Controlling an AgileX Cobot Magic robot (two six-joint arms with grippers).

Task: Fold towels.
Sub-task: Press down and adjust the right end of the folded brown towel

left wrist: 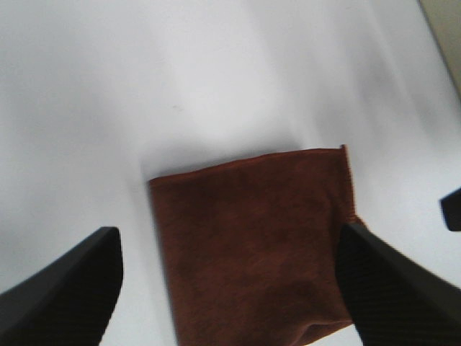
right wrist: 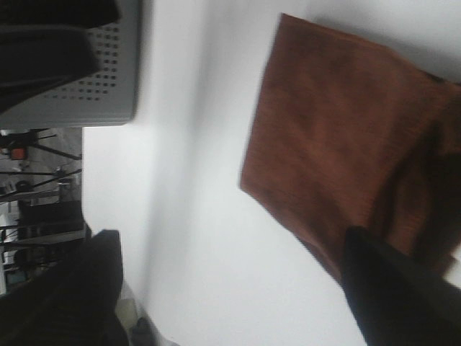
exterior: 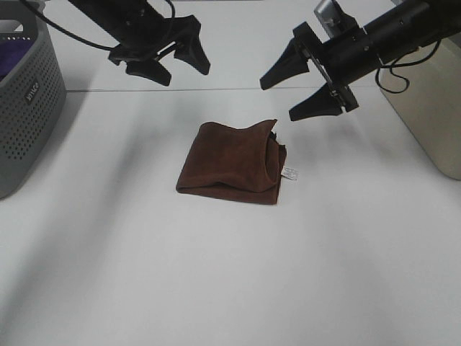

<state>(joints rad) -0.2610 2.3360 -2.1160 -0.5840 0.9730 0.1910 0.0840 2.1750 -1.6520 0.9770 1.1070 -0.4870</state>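
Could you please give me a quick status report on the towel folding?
Left claw open, empty. Right claw open, empty. Towel folded on table, neither claw touching. Grey basket far left, apart from towel.

The towel (exterior: 232, 162) lies mid-tabletop (exterior: 216, 274), tag (exterior: 289, 172) at its right edge. Basket (exterior: 32, 108) far left, casing (exterior: 432, 115) far right. Left gripper (exterior: 184, 73) and right gripper (exterior: 279, 101) above, behind towel, apart from it.

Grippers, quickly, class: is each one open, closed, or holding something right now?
Left gripper: open, holding nothing, above and apart from the towel.
Right gripper: open, holding nothing, also not touching the towel.
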